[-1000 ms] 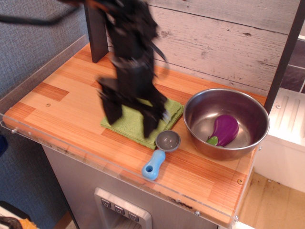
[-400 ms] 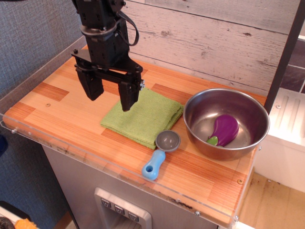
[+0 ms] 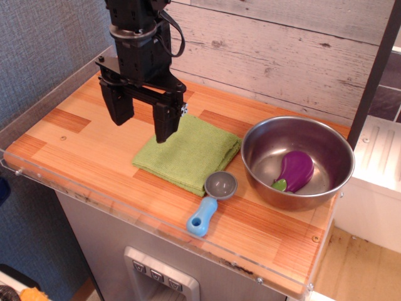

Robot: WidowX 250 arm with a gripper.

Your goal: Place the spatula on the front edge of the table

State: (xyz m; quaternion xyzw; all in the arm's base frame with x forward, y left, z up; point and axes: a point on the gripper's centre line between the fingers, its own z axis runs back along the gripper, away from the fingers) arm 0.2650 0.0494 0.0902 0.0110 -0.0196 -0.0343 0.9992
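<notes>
1. From my console the table [image 3: 75,128] fills most of the view, a striped wooden top with a clear plastic lip along its front edge; I use the green cloth [image 3: 191,152] in the middle of it as my landmark
2. The metal bowl [image 3: 298,160] stands just right of the cloth, with the purple eggplant toy [image 3: 296,170] lying inside it; I read that as clutter that has no part in this job
3. The arm's gripper [image 3: 143,123] hangs above the rear left corner of the cloth, raised clear of the wood. I judge it is parked there because nothing is left for it to carry
4. The cloth itself lies flat and folded, its front right corner just beside the spoon-shaped head of the spatula [image 3: 211,203]
5. The spatula lies flat on the table in front of the cloth, grey head nearest the cloth and blue handle pointing out to the front edge. The handle end sits near the clear lip, so I judge the placing looks done
6. The two dark fingers [image 3: 166,123] stand wide apart, pointing down, with empty air between them; the gripper is released, grips nothing and touches nothing I can see. It is well apart from the spatula
</notes>
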